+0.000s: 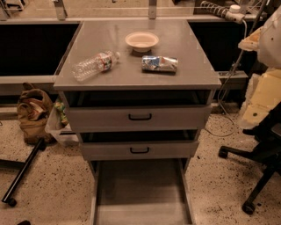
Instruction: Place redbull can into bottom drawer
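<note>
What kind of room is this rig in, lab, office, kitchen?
Likely a lab or office workspace: a grey drawer cabinet on a speckled floor, an office chair's wheeled base, and a power strip with cables along the back. The gripper is partly in view.

Nothing readable on the redbull can (159, 63) or water bottle (94, 65).

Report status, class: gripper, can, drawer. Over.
Gripper partly in view. Can lying on cabinet top, near bowl. Bottom drawer pulled out, nothing in it. Path down looks clear.
</note>
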You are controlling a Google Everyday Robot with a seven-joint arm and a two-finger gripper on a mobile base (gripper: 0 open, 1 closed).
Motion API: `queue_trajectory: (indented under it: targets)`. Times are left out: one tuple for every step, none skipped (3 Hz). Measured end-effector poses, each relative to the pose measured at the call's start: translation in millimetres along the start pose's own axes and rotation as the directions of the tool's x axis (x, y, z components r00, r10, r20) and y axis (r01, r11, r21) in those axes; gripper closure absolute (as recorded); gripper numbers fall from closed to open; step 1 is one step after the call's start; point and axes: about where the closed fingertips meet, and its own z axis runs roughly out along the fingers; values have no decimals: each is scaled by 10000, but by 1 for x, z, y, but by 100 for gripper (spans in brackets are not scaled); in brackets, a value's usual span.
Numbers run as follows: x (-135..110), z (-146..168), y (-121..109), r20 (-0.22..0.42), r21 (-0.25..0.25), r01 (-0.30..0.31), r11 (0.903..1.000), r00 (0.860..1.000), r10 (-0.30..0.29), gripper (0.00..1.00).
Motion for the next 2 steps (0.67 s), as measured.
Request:
queue_trajectory:
  targets:
    - [0, 0, 0, 0, 0, 0, 10000, 10000, 0, 0]
    - [-6, 5, -5, 64, 144, 196, 9997, 9998, -197, 0]
